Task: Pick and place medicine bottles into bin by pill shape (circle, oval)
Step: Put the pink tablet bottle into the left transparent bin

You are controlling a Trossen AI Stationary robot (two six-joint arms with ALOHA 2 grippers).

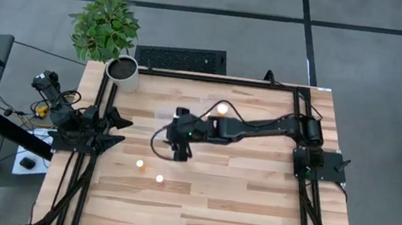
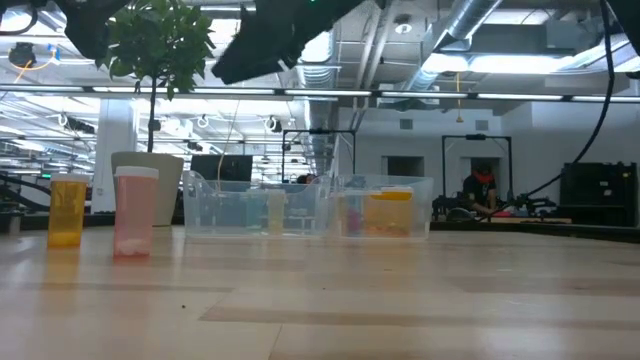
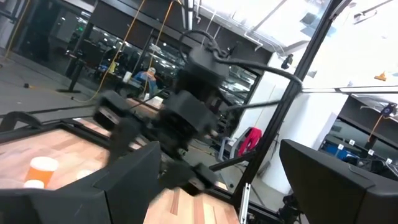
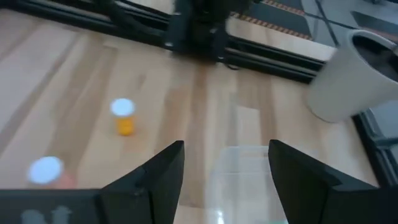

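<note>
- The right gripper reaches from the right side to the middle of the wooden surface, hanging above it beside the clear bin. Its fingers stand apart and hold nothing (bare wood and a bin edge show between them).
- The left gripper is folded at the surface's left edge on its mount. In its wrist view its fingers are spread wide and empty, pointing across at the other arm.
- Two medicine bottles stand loose in the near-left part of the surface, one with a white cap and another just beside it, both well apart from the edges.
- Apart from the two loose bottles, the near half and the right half of the surface are open wood; the black frame rails run along the left and right edges.
- A white plant pot sits at the far-left corner, beside the bin's side.
- The low view shows what the overhead one washes out: the bin has two compartments side by side, and orange bottles sit inside, more plainly in the right-hand one. It also shows the two loose bottles as an orange one and a paler one.
- The right wrist view shows one loose bottle upright, and another cap blurred nearer by.
- A person sits far off in the room behind.
</note>
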